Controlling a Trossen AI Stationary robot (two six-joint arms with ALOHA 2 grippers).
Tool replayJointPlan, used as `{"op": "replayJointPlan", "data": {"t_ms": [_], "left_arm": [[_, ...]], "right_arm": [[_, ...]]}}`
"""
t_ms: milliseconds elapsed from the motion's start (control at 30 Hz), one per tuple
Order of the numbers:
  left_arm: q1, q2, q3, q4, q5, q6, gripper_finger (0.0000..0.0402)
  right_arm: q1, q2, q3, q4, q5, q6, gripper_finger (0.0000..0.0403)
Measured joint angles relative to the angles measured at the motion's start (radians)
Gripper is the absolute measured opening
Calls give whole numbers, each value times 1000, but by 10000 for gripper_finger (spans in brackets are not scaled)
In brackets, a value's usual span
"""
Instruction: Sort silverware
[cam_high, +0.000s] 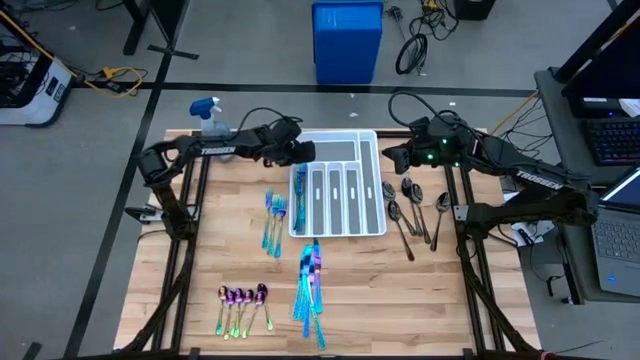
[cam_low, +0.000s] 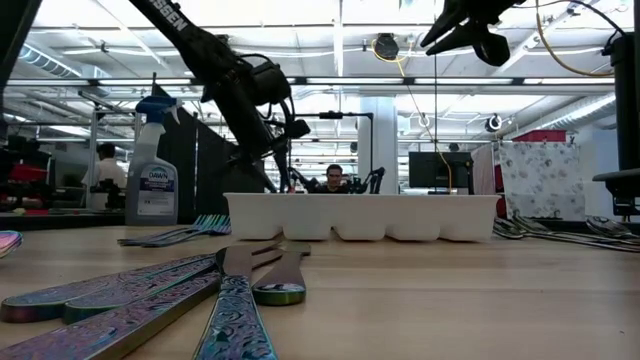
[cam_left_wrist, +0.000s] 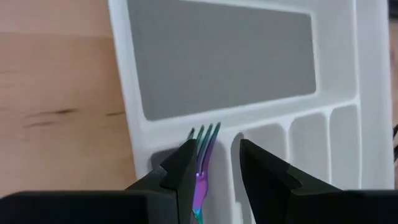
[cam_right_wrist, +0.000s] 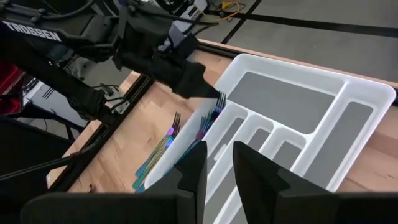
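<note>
- the white plastic compartmented tray (cam_high: 368, 140) sits toward the far middle of the pale wooden table (cam_high: 200, 270) and serves as the landmark here.
- a clear spray bottle with a blue trigger top (cam_high: 210, 117) stands at the table's far edge, well off the tray's left side.
- a blue plastic bin (cam_high: 347, 40) stands on the floor beyond the tray.
- beside the tray's left wall lie blue-teal metal forks (cam_high: 274, 220) in a small bunch.
- just beside the tray's right wall lie dark gunmetal spoons (cam_high: 408, 212), bowls toward the far side.
- nearer than the tray, at its front edge, lie iridescent blue knives (cam_high: 310, 280); further left of them lie small rainbow-purple spoons (cam_high: 242, 303).
- the left gripper (cam_left_wrist: 214, 163) hangs over the tray's leftmost narrow slot; its fingers stand apart, with one blue-teal fork in the slot (cam_left_wrist: 203, 163) lying between them, close against one finger; i cannot tell whether they press on it.
- the fork's tines point at the wall dividing the slot from the tray's wide compartment.
- the right gripper (cam_right_wrist: 216, 163) hovers above the tray's right far corner, fingers slightly parted around nothing.
</note>
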Motion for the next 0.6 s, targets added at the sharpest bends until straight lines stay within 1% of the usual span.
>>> {"op": "replayJointPlan", "data": {"t_ms": [133,233,333,600], "left_arm": [[-11,0,0,10,5,-6,107],[-9,-26,0,11,24,-24,99],[-5,-51,2,30,13,-25,81],[22,-47,1,92,-21,-28,27]], "right_arm": [[0,0,0,0,0,-2,61],[0,0,0,-1,0,-6,61],[-2,0,0,-1,0,-9,61],[-15,1,0,-9,0,-36,61]]}}
